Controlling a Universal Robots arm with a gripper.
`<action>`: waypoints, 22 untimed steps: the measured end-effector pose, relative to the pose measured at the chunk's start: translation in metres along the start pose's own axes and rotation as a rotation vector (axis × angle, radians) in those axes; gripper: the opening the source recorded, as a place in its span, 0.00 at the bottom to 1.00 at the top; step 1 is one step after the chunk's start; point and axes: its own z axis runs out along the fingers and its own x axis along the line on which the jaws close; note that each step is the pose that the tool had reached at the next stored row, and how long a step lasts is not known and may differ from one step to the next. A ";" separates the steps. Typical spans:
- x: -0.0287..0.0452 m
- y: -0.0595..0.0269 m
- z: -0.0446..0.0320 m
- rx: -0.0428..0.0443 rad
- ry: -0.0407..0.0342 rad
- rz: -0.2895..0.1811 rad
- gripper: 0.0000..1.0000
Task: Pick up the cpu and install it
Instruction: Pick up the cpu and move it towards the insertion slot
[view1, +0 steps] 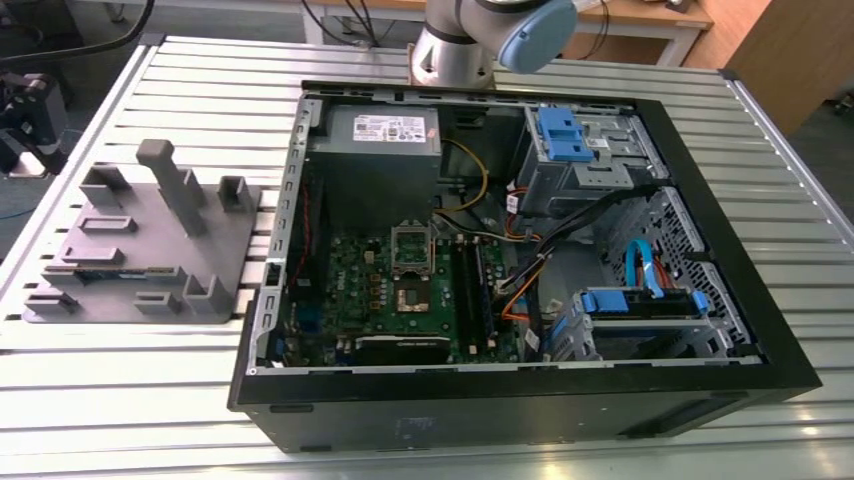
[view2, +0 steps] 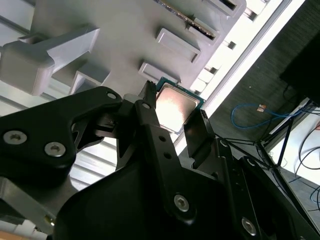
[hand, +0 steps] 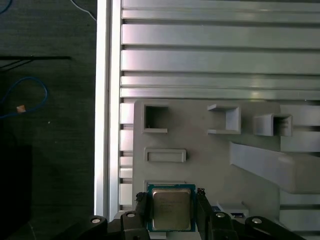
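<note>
Broadest of all, a slatted table (view1: 774, 140), bearing an open computer case (view1: 534, 410) and, at nine o'clock from it in the exterior view, a grey tray (view1: 227, 250) with upright blocks. Inside the case, a motherboard (view1: 360, 280) with its socket (view1: 411, 292) bare near the middle. Over the tray, in both wrist views, the gripper (hand: 171, 197), jaws closed against two opposite edges of the cpu (hand: 171, 212), holding it by the sides with the shiny top up. Clearly raised off the tray's recess, not resting in it. Judged to be the pick-up step, with installing not yet begun. Calls next for a straight rise, keeping the chip level and clear of the tall block (hand: 275, 165) near by. Plenty of open room above. Table edge (hand: 102, 150) close to the tray, with floor (hand: 45, 165) and a blue cable (hand: 25, 95) beyond. Tighter inside the case: walls all round, a drive cage (view1: 581, 150) between one and two o'clock from the socket, loose wires (view1: 521, 290) at three o'clock.
</note>
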 end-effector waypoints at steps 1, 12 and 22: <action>0.0000 0.0000 -0.0018 0.0000 0.0001 0.000 0.47; -0.0004 0.0006 -0.0213 0.0000 0.0000 0.000 0.47; -0.0008 0.0011 -0.0380 -0.0001 -0.0001 0.000 0.47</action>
